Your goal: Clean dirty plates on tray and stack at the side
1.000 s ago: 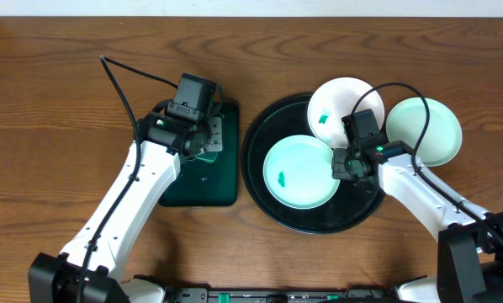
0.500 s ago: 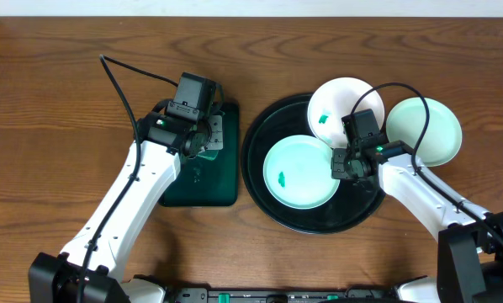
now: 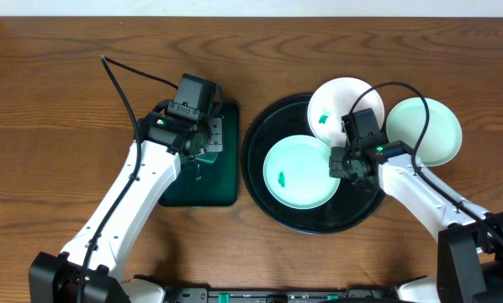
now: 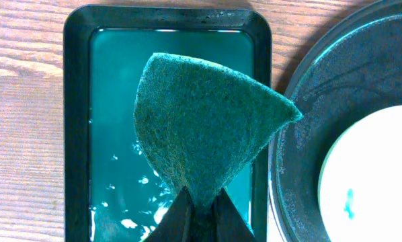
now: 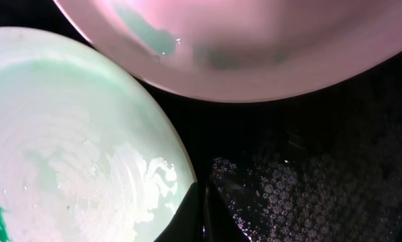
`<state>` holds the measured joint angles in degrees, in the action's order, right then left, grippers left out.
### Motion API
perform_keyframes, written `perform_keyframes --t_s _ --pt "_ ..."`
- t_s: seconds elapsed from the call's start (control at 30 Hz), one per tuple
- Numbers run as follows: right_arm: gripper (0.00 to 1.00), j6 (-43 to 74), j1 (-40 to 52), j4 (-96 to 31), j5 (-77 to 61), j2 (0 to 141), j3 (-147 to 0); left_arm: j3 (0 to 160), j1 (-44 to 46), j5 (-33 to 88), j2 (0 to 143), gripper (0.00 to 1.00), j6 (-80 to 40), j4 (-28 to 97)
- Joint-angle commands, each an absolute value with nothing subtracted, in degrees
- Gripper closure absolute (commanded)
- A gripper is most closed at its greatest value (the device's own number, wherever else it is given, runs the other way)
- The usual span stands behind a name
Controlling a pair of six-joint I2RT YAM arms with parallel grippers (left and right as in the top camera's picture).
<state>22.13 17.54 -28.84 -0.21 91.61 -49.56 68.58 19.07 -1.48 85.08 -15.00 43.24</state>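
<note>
**Sponge Held Over Rinse Tray as Right Arm Meets a Smudged Plate**

From overhead, the large round black tray (image 3: 253, 160) carries a pale-mint round plate (image 3: 300, 172) just off centre toward 8 o'clock. A white round plate (image 3: 340, 105) overlaps its rim at 1 o'clock, and a third pale-mint plate (image 3: 424, 130) sits off the tray at 2 o'clock on the wooden table (image 3: 66, 84).

The left wrist camera alone shows the left gripper (image 4: 202, 202) pinching a green scouring sponge (image 4: 208, 128) above the wet rectangular dark green tray (image 4: 76, 134).

The right wrist camera alone shows the right gripper (image 5: 202, 218) with fingers narrowly apart at the centre plate's 3 o'clock rim. Whether they clamp it cannot be told.

Against a second ago, the plates and sponge lie unchanged, and the right gripper has barely shifted.
</note>
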Motion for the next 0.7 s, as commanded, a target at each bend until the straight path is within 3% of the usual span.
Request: perform_keyframes --t_s 0.0,0.1,0.17,0.4,0.67 --pt "0.99 22.28 18.11 -28.67 -1.02 92.05 -48.84 68.47 19.11 -2.0 85.73 0.93 -15.31 43.48" --pt "0.98 22.26 18.11 -28.51 -1.3 92.05 -48.84 68.47 19.11 -2.0 85.73 0.93 -15.31 43.48" --pt "0.89 22.24 18.11 -28.29 -2.04 92.05 -48.84 68.47 19.11 -2.0 85.73 0.93 -15.29 43.48" --pt "0.79 20.03 18.11 -27.33 -1.98 92.05 -48.84 68.47 19.11 -2.0 85.73 0.92 -15.29 43.48" --pt "0.79 19.46 18.11 -26.35 -1.78 92.05 -47.94 68.47 19.11 -2.0 85.73 0.93 -15.29 43.24"
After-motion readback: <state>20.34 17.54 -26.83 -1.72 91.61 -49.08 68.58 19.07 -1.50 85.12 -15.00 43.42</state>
